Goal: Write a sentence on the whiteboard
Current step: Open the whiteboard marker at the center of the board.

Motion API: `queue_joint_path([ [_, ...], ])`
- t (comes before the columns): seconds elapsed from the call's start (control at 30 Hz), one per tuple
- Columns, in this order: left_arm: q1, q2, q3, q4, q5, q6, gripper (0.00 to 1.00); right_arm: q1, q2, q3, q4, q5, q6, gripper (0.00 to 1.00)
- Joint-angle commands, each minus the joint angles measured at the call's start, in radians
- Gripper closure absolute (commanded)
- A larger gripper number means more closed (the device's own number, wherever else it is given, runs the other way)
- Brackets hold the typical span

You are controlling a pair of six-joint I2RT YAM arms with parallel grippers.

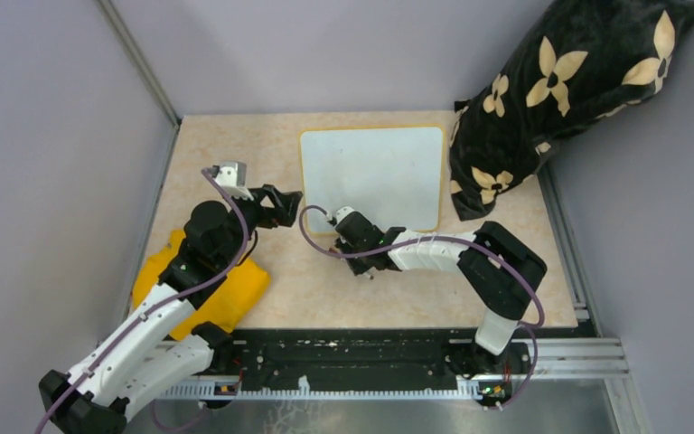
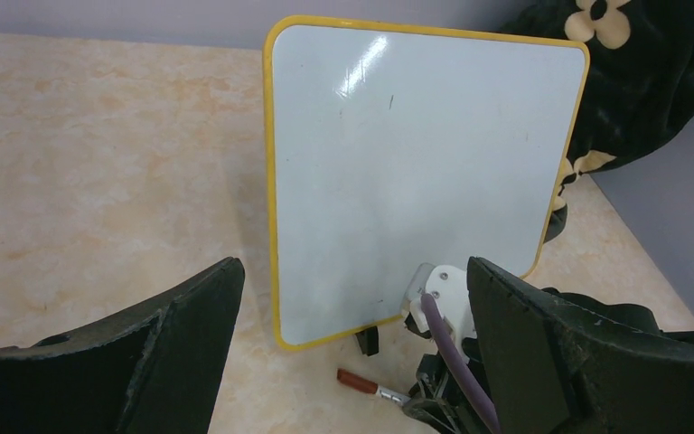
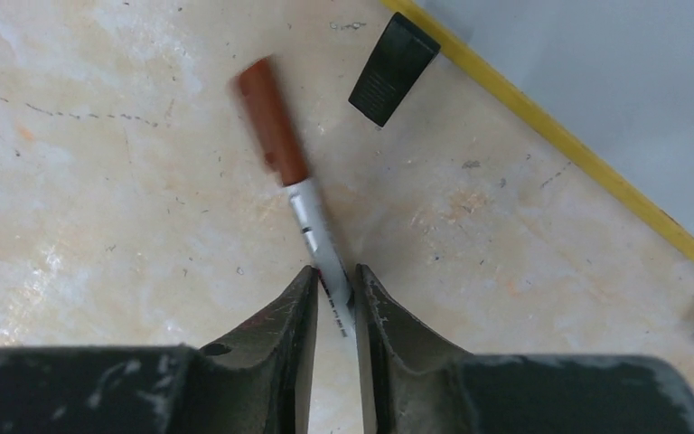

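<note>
At the far left a crumpled yellow cloth (image 1: pixel 235 289) lies on the beige marbled desk (image 1: pixel 235 145), partly under the left arm. The left gripper (image 2: pixel 352 271) hovers beside it with its jaws spread wide and nothing between them, facing the small glossy white whiteboard with a thin yellow frame (image 1: pixel 370 176). The board appears to stand propped up at the middle of the desk's far half. Just off the board's near left corner, the right gripper (image 3: pixel 336 276) has its jaws pinched on the pale barrel of a marker with a reddish-brown cap (image 3: pixel 300 194), close to a small black foot (image 3: pixel 393 68) of the board. A black cushion with cream flowers (image 1: pixel 560 99) leans at the far right. The step in hand looks like picking up the marker; no sentence is on the board yet. Next the cap would probably have to come off, likely with the free left jaws, before the tip meets the surface. The marker is blurred, its tail end is hidden between the jaws, and how firm the grip is cannot be told.
</note>
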Motion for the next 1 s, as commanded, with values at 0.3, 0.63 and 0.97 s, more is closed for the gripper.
queue_joint_path([
  [0.3,-0.006,-0.015,0.008,0.014,-0.031,0.000,0.01,0.004,-0.181,-0.149,-0.115,0.096,0.188,1.00],
  [0.63,-0.006,-0.002,0.009,0.010,-0.027,-0.004,0.01,0.004,-0.211,-0.186,-0.135,0.229,0.517,1.00],
  [0.97,-0.006,0.003,0.016,0.001,-0.027,-0.003,0.01,0.005,-0.176,-0.127,-0.195,0.214,0.403,0.62],
])
